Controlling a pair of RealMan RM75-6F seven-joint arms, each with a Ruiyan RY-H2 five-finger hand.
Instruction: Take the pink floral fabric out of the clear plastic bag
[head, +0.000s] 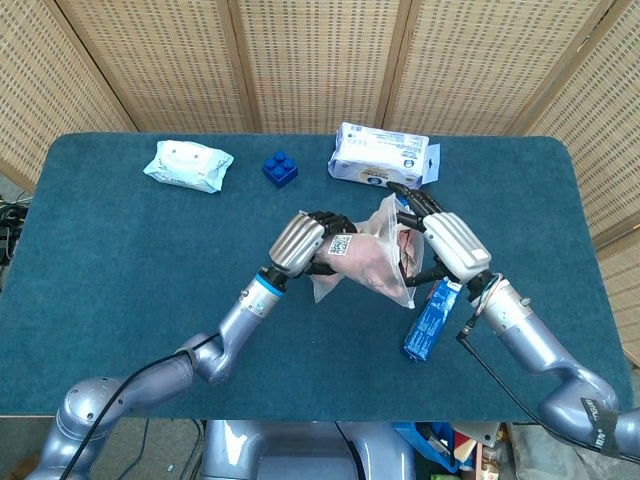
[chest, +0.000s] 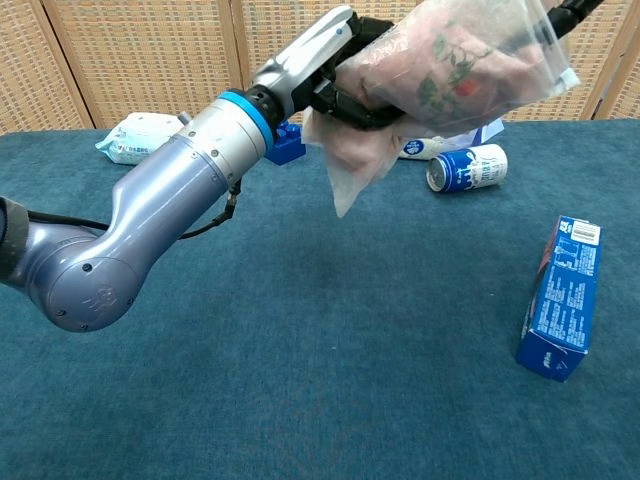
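Nearest you, the blue rectangular cardboard box (chest: 562, 300) lies flat on the dark teal cloth-covered table (head: 110, 260), just beside your right forearm. Above mid-table, your left hand (head: 304, 243) grips the clear plastic bag (head: 372, 258) from its closed side and holds it clear of the surface, a loose flap of plastic hanging below. Inside it sits the pink floral fabric (chest: 455, 70), bunched up and wholly in the bag. Your right hand (head: 448, 243) is at the bag's far, open end, its dark fingers (head: 410, 205) against the rim; whether they pinch the plastic or only touch it, you cannot tell. Behind, a small blue and white can (chest: 466, 167) lies on its side. Farther back sit a blue toy brick (head: 280, 167), a white and blue tissue pack (head: 383, 156) and a pale green wipes packet (head: 187, 165), well apart.
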